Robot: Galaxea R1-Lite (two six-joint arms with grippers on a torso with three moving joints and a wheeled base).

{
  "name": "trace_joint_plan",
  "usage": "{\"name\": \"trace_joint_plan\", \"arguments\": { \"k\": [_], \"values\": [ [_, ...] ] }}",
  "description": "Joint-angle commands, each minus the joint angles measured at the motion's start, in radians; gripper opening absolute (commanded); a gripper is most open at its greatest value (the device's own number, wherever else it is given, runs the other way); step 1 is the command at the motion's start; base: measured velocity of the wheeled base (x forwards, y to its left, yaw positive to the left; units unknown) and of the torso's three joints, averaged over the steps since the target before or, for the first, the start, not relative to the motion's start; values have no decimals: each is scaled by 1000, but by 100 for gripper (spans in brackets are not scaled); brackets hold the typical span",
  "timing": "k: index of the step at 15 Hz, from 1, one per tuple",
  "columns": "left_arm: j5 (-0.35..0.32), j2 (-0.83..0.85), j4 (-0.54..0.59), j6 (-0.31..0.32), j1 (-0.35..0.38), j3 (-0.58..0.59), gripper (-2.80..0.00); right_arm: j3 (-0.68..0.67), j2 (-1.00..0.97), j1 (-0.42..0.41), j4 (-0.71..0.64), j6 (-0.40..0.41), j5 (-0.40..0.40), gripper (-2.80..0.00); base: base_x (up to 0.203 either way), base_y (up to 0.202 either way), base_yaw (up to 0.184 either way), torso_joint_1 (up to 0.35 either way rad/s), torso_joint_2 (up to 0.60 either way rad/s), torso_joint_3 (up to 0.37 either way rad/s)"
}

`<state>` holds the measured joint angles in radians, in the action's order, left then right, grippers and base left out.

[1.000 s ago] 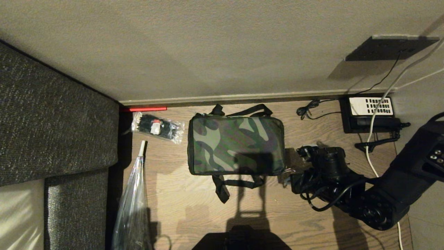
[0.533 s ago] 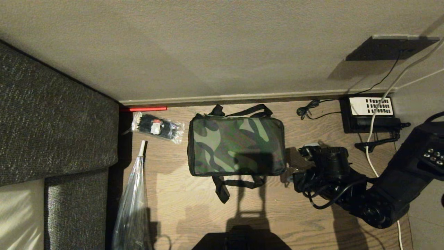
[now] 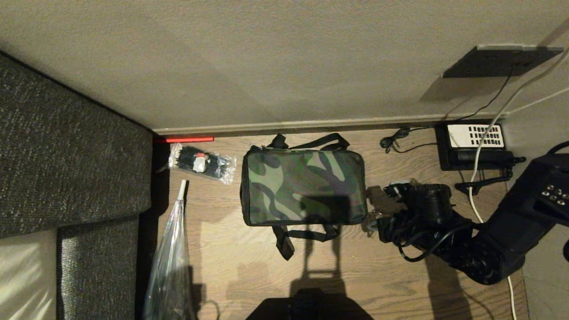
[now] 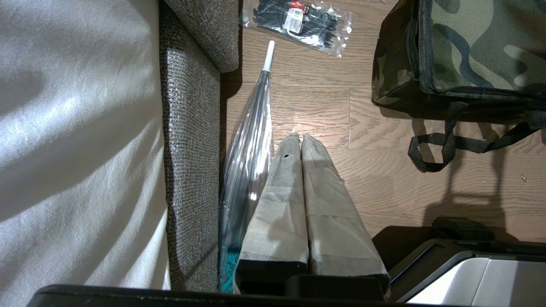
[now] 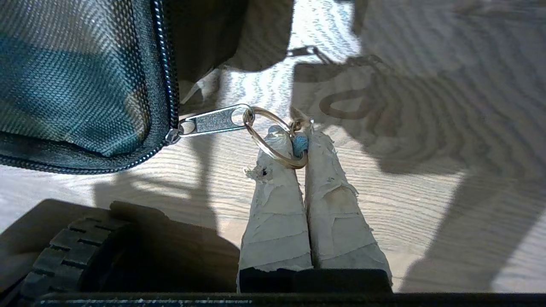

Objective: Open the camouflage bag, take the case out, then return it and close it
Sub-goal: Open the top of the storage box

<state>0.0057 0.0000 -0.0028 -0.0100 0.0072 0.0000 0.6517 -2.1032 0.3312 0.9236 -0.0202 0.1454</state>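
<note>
One hand (image 5: 298, 136), the right, clamped on zipper ring (image 5: 275, 138), drawn slightly rightward, camouflage bag (image 3: 303, 186) unmoved.

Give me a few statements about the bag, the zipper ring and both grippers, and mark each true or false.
1. The bag lies zipped shut. True.
2. The right gripper is shut on the ring of the zipper pull. True.
3. The left gripper holds the bag's strap. False: it hangs shut over bare floor, holding nothing.
4. The packet of ties lies on top of the bag. False: it lies on the floor beside it.
</note>
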Motion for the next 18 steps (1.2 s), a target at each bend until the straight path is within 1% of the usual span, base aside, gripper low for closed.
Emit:
{"name": "trace_joint_plan", "arguments": {
  "k": [1, 9, 12, 18],
  "values": [
    [0, 0, 0, -1, 0, 2, -280, 8, -1, -13, 4, 0, -8, -280, 0, 0, 0, 0, 0, 0],
    [0, 0, 0, -1, 0, 2, -280, 109, -12, -14, -18, 1, -14, -280, 0, 0, 0, 0, 0, 0],
    [0, 0, 0, -1, 0, 2, -280, 158, -6, -14, -54, 4, -18, -280, 0, 0, 0, 0, 0, 0],
    [0, 0, 0, -1, 0, 2, -280, 204, 10, 0, -53, -1, -21, -280, 0, 0, 0, 0, 0, 0]
  ]
}}
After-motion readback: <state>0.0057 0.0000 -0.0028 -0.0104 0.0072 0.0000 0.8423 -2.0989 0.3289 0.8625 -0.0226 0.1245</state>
